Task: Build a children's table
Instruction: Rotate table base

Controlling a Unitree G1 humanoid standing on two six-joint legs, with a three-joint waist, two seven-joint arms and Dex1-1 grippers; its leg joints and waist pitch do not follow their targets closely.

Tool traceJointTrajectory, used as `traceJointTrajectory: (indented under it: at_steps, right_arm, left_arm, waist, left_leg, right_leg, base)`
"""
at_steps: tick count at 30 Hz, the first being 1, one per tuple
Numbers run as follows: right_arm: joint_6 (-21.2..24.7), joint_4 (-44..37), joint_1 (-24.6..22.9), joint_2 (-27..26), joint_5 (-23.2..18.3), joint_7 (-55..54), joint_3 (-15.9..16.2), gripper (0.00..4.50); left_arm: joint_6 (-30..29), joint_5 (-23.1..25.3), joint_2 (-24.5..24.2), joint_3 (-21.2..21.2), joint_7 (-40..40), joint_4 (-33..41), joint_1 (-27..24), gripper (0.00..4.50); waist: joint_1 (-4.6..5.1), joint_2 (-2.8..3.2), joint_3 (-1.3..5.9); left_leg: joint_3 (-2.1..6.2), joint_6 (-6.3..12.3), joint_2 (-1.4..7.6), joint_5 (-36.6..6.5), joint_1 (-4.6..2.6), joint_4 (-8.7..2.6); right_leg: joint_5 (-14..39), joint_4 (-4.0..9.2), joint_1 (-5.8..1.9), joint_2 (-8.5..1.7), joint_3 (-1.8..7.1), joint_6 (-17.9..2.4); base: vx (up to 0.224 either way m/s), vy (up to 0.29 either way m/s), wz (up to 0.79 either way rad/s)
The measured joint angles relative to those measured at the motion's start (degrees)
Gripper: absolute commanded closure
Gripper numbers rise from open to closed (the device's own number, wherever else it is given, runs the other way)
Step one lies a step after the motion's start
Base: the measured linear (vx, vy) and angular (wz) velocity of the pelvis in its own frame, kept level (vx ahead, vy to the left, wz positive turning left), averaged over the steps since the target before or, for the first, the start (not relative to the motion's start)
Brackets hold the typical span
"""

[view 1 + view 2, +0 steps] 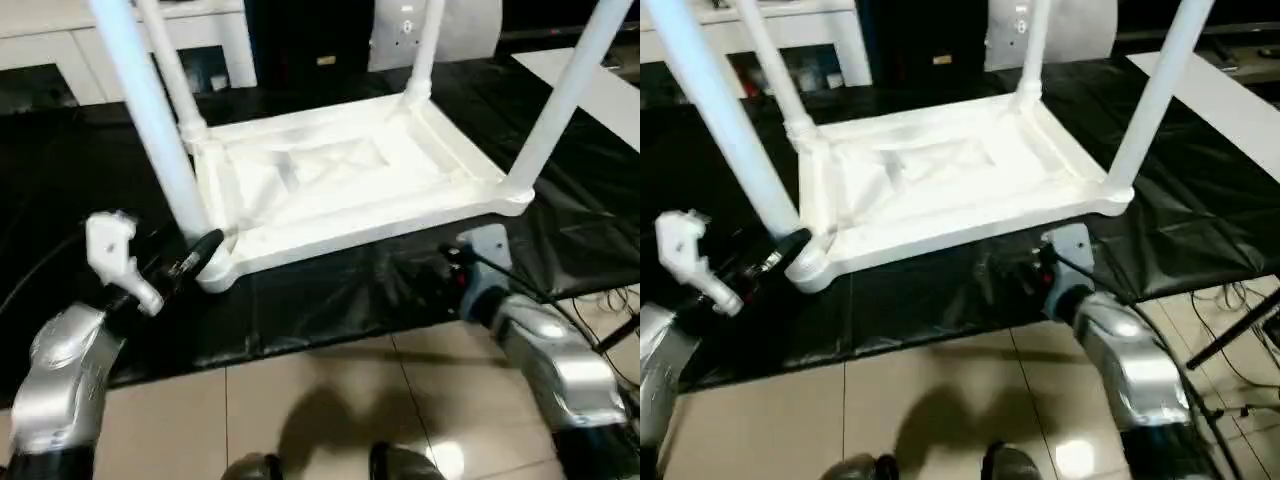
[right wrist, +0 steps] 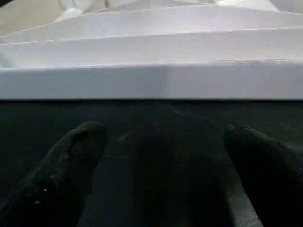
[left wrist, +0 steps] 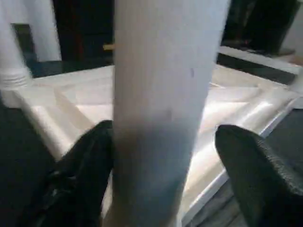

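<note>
table (image 1: pixel 340 190) inverted, leg tops cropped | left gripper (image 3: pixel 161 156) jaws straddle leg (image 3: pixel 163 94) | right gripper (image 2: pixel 161 156) jaws wide

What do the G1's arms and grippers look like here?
Both forearms are shiny silver, rounded shells. Left gripper has two black, rounded, textured fingers, with a white bracket at the wrist. Right gripper has matching black fingers; a grey wrist block carries black cables.
</note>
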State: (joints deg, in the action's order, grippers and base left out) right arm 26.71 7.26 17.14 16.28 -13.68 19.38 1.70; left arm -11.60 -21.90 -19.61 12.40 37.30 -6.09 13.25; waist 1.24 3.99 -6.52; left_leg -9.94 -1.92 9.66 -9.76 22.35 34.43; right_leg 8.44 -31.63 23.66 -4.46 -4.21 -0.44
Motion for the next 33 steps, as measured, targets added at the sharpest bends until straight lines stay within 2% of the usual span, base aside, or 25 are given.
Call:
traceJointTrajectory:
  at_steps: [3,4,6,10,12,16,20,24,30,33]
  right_arm:
    - [-1.48,5.91,4.01,-1.16,1.22,-1.72,-0.16,0.0]
    - [-2.07,7.63,5.11,-1.41,1.54,-1.95,-0.18,0.0]
    - [-3.43,10.95,6.97,-2.03,2.19,-2.34,-0.51,0.0]
    - [-6.7,22.62,12.72,-2.83,3.36,-3.43,-1.29,0.0]
    - [-8.48,26.7,14.3,-2.94,3.98,-3.37,-1.29,0.0]
    - [-11.06,29.77,15.78,-3.55,4.9,-2.95,-1.25,0.0]
    - [-13.26,32.39,17.52,-5.03,5.42,-1.6,-1.08,0.0]
    - [-15.12,34.73,19.49,-5.89,6.4,-0.67,-0.72,0.0]
    - [-17.6,36.41,20.75,-9.42,7.99,1.06,1.31,0.0]
    - [-18.81,36.78,20.98,-10.77,8.74,1.71,1.86,0.0]
  left_arm:
    - [-2.73,-2.3,0.95,-0.46,2.11,-2.71,3.2,0.47]
    - [-3.9,-3.35,0.96,-0.65,3.45,-2.93,3.5,0.28]
    - [-7.08,-5.82,1.13,-1.58,7.21,-3.27,3.68,0.23]
    - [-13.07,-9.6,0.98,-5.78,14.92,-4.26,5.6,0.09]
    - [-16.1,-11.3,-0.44,-7.19,17.63,-2.78,5.43,0.09]
    - [-20.19,-13.76,-2.04,-8.57,20.01,1.27,4.93,0.09]
    - [-24.45,-15.88,-4.29,-10.43,21.31,9.55,2.21,0.09]
    - [-25.1,-16.01,-2.89,-13.25,21.28,13.39,1.12,0.09]
    - [-22.76,-13.43,1.46,-16.56,17.66,13.96,1.37,0.09]
    - [-20.22,-10.32,3.94,-18.34,14.9,13.5,2.03,0.09]
  waist:
    - [0.13,-0.24,-0.21]
    - [0.12,-0.28,-0.27]
    - [0.09,-0.3,-0.32]
    - [-0.05,-0.47,-0.46]
    - [0.05,-0.51,-0.48]
    - [0.45,-0.74,-0.47]
    - [1.57,-0.89,-0.47]
    - [1.92,-0.91,-0.47]
    - [2.37,-0.91,-0.48]
    - [2.39,-0.91,-0.47]
  left_leg:
    - [0.0,0.0,-0.04,0.0,-0.06,-0.05]
    - [0.01,0.0,-0.02,0.0,-0.06,-0.06]
    - [0.01,0.01,-0.04,0.0,-0.06,-0.08]
    - [-0.1,0.01,-0.17,-0.01,-0.05,-0.15]
    - [-0.21,0.02,-0.21,0.0,-0.07,-0.16]
    - [-0.31,0.03,-0.21,0.0,-0.3,-0.04]
    - [-0.31,-0.04,-0.09,-0.14,-0.38,-0.26]
    - [-0.34,-0.21,0.05,-0.24,-0.23,-0.24]
    - [-0.27,-0.35,0.64,-0.32,-0.28,-0.31]
    - [-0.26,-0.41,0.77,-0.34,-0.26,-0.3]
  right_leg:
    - [0.0,0.25,-0.05,-0.05,-0.07,0.0]
    - [0.0,0.36,-0.06,-0.07,-0.15,0.0]
    - [0.0,0.48,-0.09,-0.14,-0.21,0.0]
    - [-0.01,0.47,0.0,-0.18,0.04,-0.02]
    - [-0.15,0.32,0.1,-0.18,0.23,-0.25]
    - [-0.43,-0.34,0.33,-0.19,0.36,-0.71]
    - [-0.78,-0.78,0.61,-0.08,0.3,-1.24]
    - [-0.79,-1.53,1.24,0.0,0.3,-1.25]
    - [-0.78,-1.6,1.33,0.58,0.06,-1.23]
    - [-0.78,-1.56,1.33,0.76,0.11,-1.24]
  base:
    - [0.0,0.0,0.0]
    - [0.0,0.0,0.0]
    - [0.0,0.0,0.0]
    - [0.0,0.0,0.0]
    - [0.0,0.0,0.0]
    - [0.0,0.0,0.0]
    - [0.0,0.0,0.0]
    - [0.0,0.0,0.0]
    - [0.0,0.0,0.0]
    - [0.0,0.0,0.0]
